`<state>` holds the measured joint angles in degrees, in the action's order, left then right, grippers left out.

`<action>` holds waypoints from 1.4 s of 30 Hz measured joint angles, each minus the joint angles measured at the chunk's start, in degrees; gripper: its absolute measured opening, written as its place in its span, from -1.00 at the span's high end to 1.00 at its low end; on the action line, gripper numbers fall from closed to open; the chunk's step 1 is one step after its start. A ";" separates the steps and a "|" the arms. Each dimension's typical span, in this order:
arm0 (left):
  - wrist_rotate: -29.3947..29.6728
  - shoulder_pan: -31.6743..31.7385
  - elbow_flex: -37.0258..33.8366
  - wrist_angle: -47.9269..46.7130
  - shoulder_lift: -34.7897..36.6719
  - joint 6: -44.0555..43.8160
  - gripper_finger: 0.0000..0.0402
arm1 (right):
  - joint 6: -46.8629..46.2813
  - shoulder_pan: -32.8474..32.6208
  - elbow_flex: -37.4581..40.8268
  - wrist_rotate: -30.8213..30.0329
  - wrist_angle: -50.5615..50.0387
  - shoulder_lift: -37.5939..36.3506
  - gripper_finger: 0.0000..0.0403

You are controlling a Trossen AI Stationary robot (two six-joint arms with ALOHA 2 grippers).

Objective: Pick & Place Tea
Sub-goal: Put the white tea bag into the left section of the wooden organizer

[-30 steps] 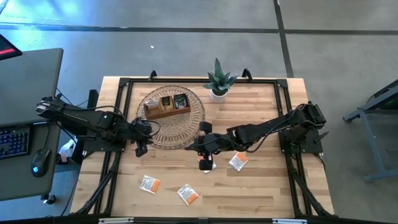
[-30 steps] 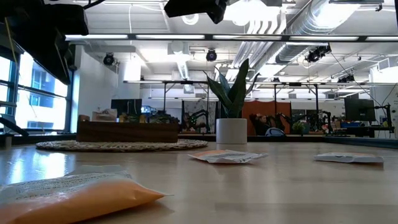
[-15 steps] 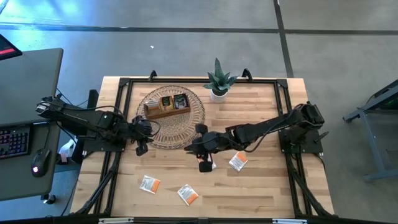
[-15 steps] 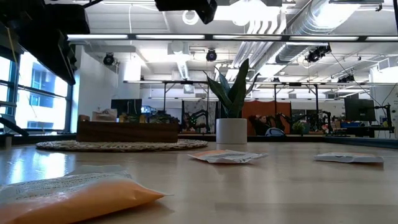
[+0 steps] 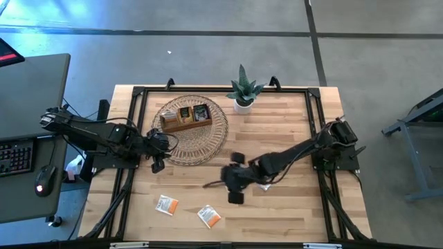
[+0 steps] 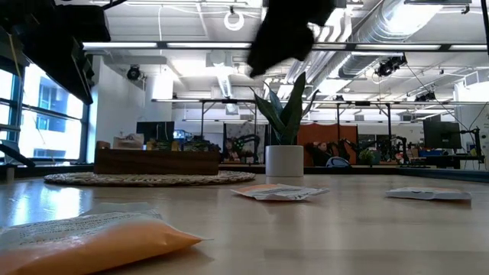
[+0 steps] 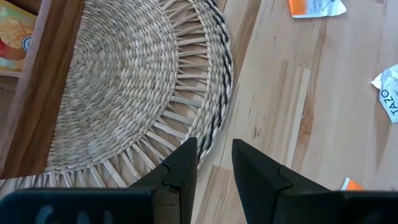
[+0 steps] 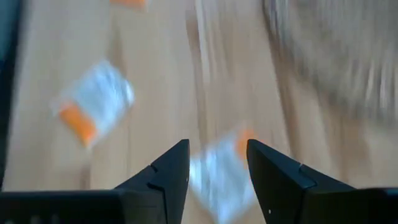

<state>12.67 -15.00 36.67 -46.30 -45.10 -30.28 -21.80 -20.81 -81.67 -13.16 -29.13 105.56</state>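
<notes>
Even, bright overhead lighting on the counter, with soft, short shadows beneath both arms. Low view: ceiling strip lights glare white, a window at the side adds daylight, and the counter surface carries a pale sheen; the nearest orange sachet is out of focus, and the dark arm overhead is smeared by motion. Right wrist view: heavily motion-blurred throughout, sachets reduced to soft streaks, only the fingers crisp. Left wrist view: sharp, evenly lit woven mat
</notes>
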 joint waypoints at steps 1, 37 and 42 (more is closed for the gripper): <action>0.00 0.00 0.00 0.00 -0.02 0.00 0.51 | -3.34 -0.74 0.00 0.01 -3.65 0.00 0.22; -0.16 -0.01 0.00 -0.02 -0.04 -0.04 0.51 | -36.26 -3.43 2.61 10.10 -34.19 11.44 0.25; -0.18 -0.02 0.00 -0.06 -0.04 -0.04 0.51 | -37.19 -3.07 7.34 11.65 -29.91 10.73 0.29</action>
<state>12.49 -15.03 36.67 -46.37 -45.14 -30.33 -58.99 -23.88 -74.32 -1.51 -59.04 116.29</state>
